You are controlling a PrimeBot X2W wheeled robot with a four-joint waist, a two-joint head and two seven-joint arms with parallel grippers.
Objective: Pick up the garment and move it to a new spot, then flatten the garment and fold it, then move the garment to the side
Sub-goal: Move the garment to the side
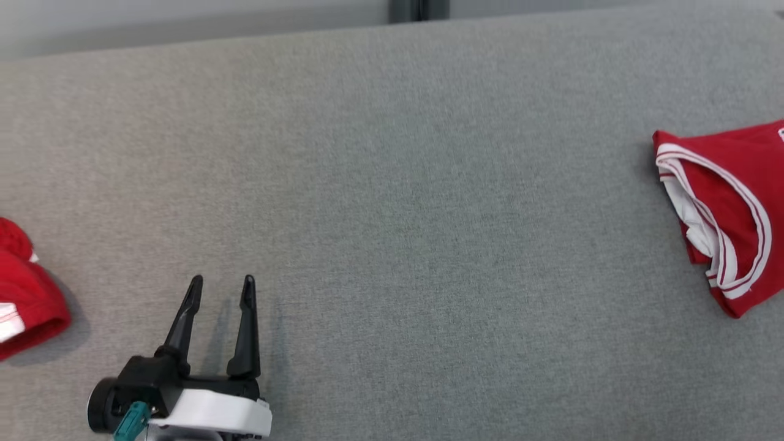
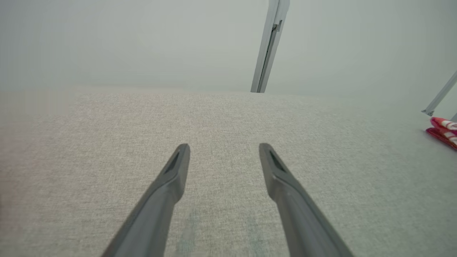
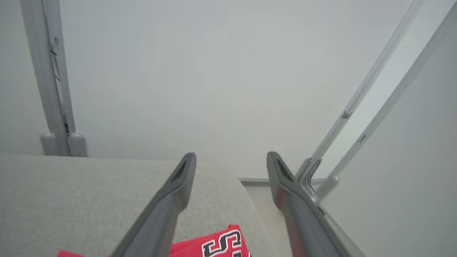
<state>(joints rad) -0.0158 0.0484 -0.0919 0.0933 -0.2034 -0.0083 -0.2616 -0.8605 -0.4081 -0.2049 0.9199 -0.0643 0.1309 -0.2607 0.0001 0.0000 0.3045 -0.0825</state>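
Closest to the head camera is the left gripper (image 1: 222, 280). Its two dark fingers are spread wide and hold nothing, and they point away across the bare grey surface (image 1: 429, 214). Its own wrist view confirms this: the left gripper (image 2: 224, 146) has only fabric-covered surface between and beyond its tips. It is on the move, not parked.

The garment (image 1: 723, 153) lies well to the right of the left gripper, at the surface's right end. It is a red piece with white trim, folded into a compact packet, and the edge of the head view cuts it off. From the left wrist it shows as a thin red and white sliver (image 2: 442, 130) far off to the right.

The right gripper (image 3: 231, 155) hangs over that packet with its fingers wide apart and nothing pinched between them. The red cloth with its lettering (image 3: 214, 246) lies on the surface beneath them, near the rounded corner. With the fingers this open above a folded piece, the garment reads as already set down at the side, with a crumpled one still to be flattened and folded.

A second, crumpled red garment (image 1: 27, 300) sits just left of the left gripper, apart from it.
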